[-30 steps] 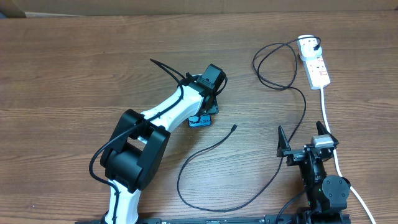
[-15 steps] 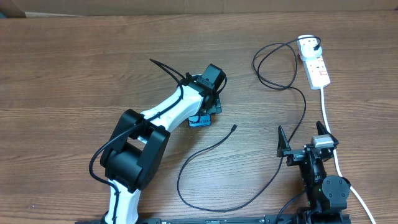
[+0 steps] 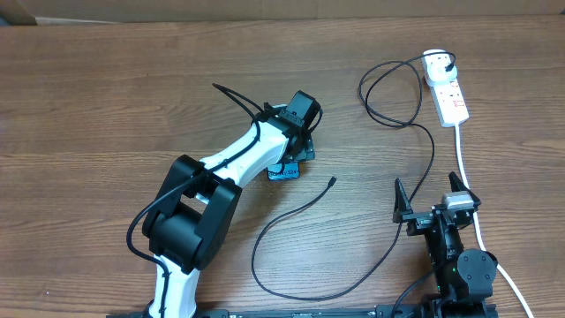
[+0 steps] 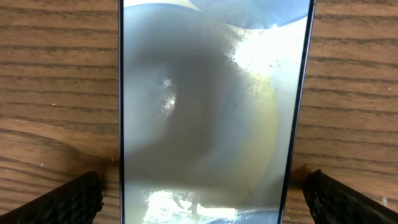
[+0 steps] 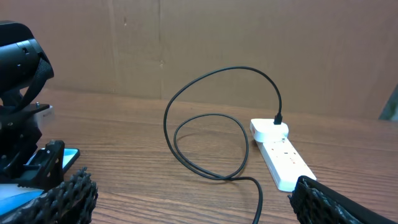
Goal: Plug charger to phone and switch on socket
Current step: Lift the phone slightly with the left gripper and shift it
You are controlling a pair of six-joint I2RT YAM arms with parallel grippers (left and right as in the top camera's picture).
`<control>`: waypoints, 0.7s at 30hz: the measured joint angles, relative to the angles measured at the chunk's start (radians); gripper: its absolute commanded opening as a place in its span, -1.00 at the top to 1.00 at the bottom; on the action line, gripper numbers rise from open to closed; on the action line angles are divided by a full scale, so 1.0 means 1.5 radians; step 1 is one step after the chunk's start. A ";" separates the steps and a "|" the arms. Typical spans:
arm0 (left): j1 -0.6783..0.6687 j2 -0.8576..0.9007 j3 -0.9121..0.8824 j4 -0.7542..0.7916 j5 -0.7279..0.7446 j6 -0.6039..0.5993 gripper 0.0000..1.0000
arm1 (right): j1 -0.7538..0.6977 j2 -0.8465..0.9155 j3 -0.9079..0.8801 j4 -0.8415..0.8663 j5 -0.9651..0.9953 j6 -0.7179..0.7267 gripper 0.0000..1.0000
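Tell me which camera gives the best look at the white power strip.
The right wrist view: the socket looks largest there, black plug clear in its far end. Overhead shows it small, at the far right, red marks visible. The left wrist view shows none of it.

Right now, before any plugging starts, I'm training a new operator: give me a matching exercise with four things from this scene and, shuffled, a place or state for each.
Things:
1. phone
2. charger tip
3. socket
4. right gripper

Places or states:
A. far right of the table
B. loose on bare wood, mid-table
C. lying flat between the open fingers of the left gripper
D. open and empty, near the front edge

Pairs: 1-C, 2-B, 3-A, 4-D.
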 measured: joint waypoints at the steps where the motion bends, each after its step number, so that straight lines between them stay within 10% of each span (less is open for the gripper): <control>1: 0.000 0.000 -0.002 0.004 0.001 0.000 -0.99 | 0.000 0.000 0.000 0.000 0.000 0.000 -1.00; 21: 0.000 0.000 -0.013 0.033 -0.011 0.001 -0.79 | 0.000 0.000 0.000 0.000 0.000 0.000 -1.00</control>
